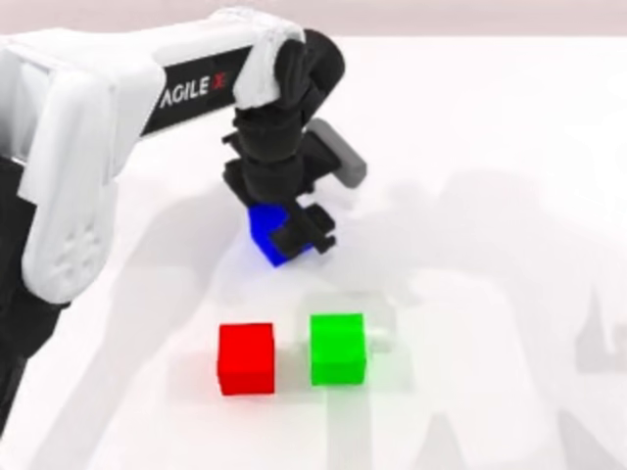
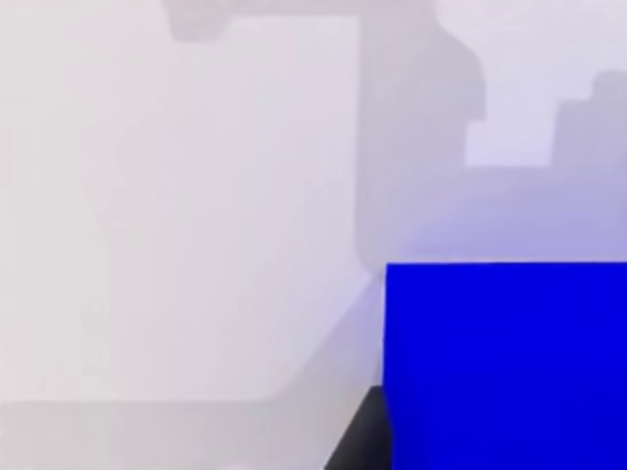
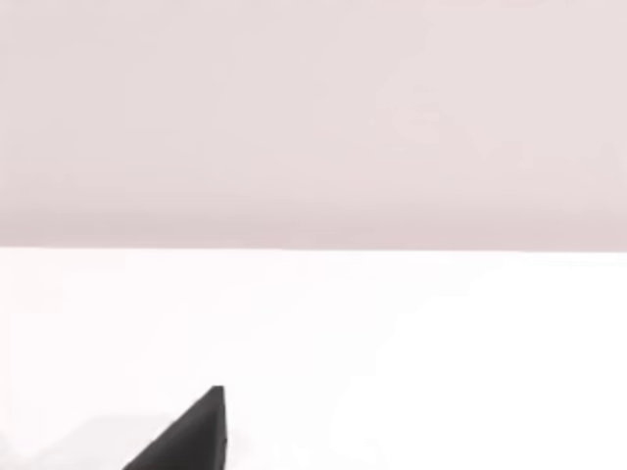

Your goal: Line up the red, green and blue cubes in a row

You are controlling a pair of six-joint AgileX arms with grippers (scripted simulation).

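Observation:
The red cube (image 1: 246,358) and the green cube (image 1: 338,349) sit side by side on the white table toward the front, a small gap between them. Behind them, slightly left of the gap, the blue cube (image 1: 265,240) is held in my left gripper (image 1: 290,233), which is shut on it from above. The left wrist view shows one dark finger (image 2: 358,443) pressed against the blue cube (image 2: 505,367). I cannot tell whether the cube touches the table. My right arm is outside the top view. Its wrist view shows one dark finger (image 3: 191,441) over bare table, nothing near it.
The left arm's white link (image 1: 88,108) reaches in from the top view's left edge. The white table (image 1: 490,245) carries only grey shadows to the right of the cubes.

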